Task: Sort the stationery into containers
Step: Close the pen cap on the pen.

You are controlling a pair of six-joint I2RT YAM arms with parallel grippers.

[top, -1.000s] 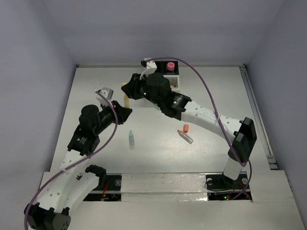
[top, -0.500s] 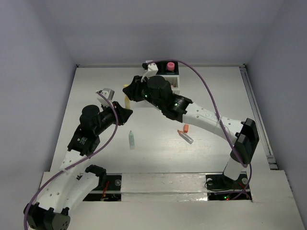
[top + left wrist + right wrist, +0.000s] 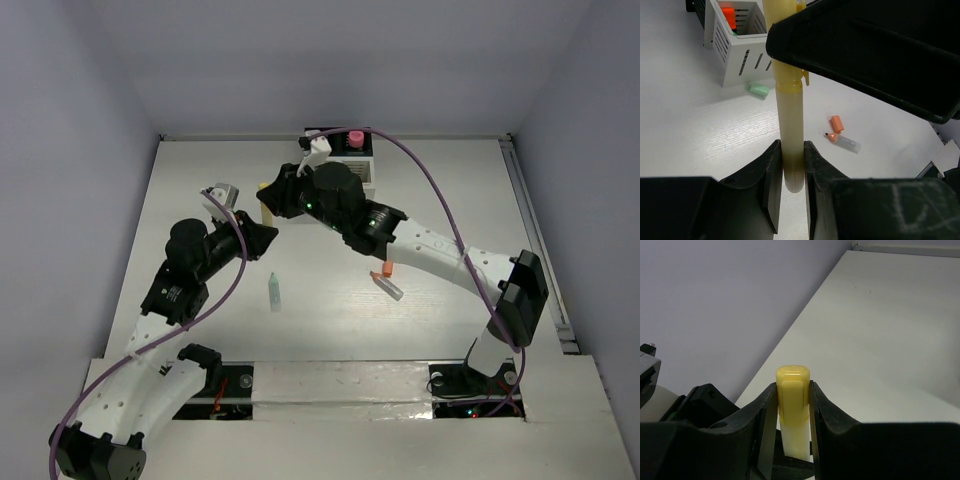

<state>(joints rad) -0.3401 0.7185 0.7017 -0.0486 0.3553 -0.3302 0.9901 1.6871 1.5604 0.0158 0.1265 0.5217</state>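
A yellow highlighter (image 3: 266, 207) hangs above the table's left middle, held at both ends. My left gripper (image 3: 790, 150) is shut on the pale barrel of the highlighter (image 3: 790, 120). My right gripper (image 3: 793, 390) is shut on its yellow cap (image 3: 792, 385). In the top view the left gripper (image 3: 262, 232) sits just below the right gripper (image 3: 270, 192). The containers (image 3: 352, 168) stand at the back centre with a pink item (image 3: 354, 138) sticking up. A white slatted compartment (image 3: 735, 47) holds an orange piece.
A green highlighter (image 3: 274, 291) lies on the table in front of the left arm. An uncapped orange highlighter (image 3: 388, 285) and its cap (image 3: 388, 268) lie to the right. A small green piece (image 3: 759, 90) rests beside the white compartment.
The right arm's wrist and elbow have swung a little to the right. Both grippers keep their hold on the yellow highlighter. The left arm has not moved.
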